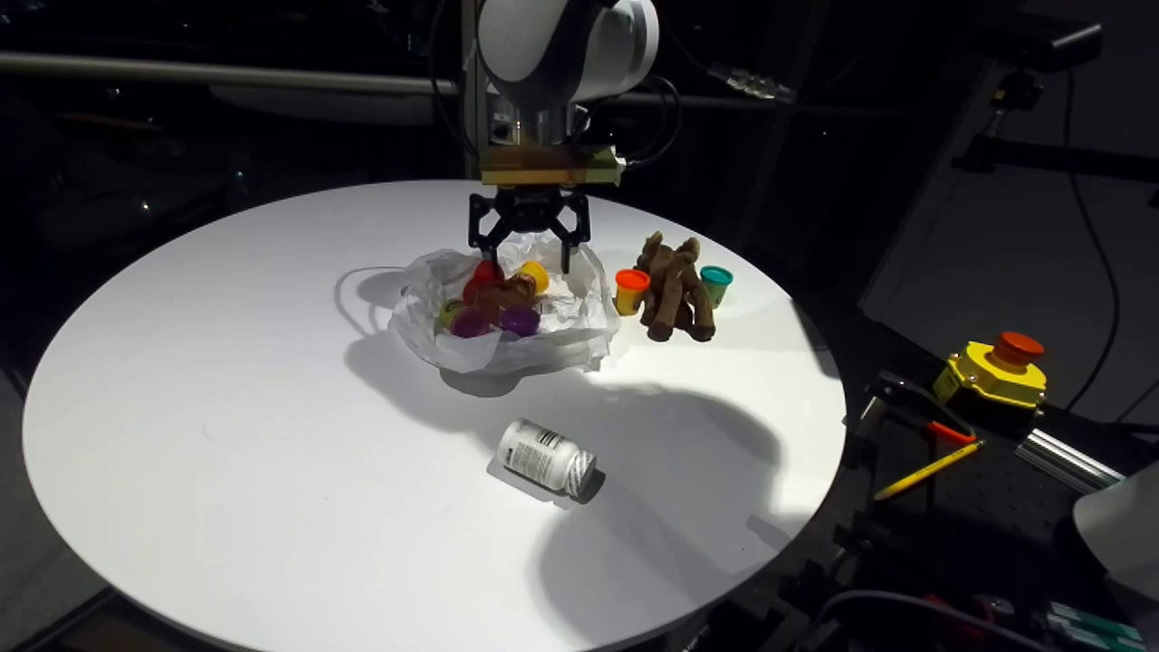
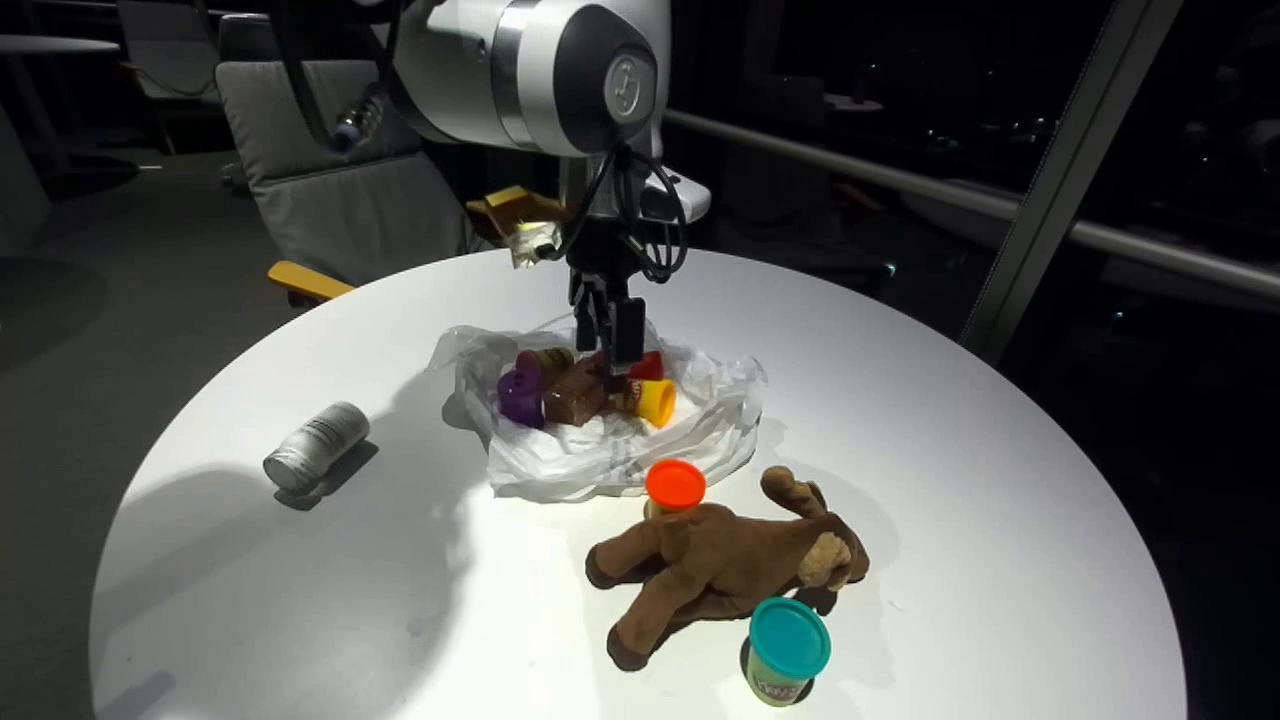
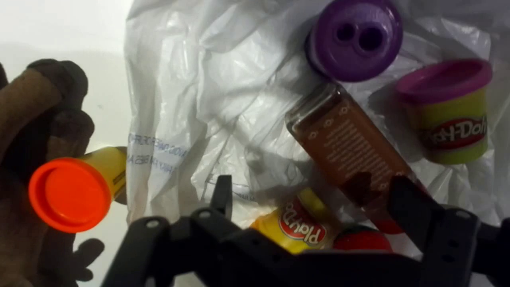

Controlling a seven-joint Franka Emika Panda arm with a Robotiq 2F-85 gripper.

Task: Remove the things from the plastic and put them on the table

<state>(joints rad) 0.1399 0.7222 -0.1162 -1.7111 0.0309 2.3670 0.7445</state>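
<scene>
The white plastic bag lies spread open on the white table. In the wrist view it holds a purple round piece with two holes, a pink-lidded Play-Doh can, a brown box-like container, a yellow Play-Doh can and a red object partly hidden by the gripper. My gripper is open and empty above the bag, its fingers either side of the yellow can in that view. In both exterior views the gripper points down over the bag.
An orange-lidded can, a brown plush animal and a teal-lidded can are on the table beside the bag. A white bottle lies on its side. An emergency stop is off the table.
</scene>
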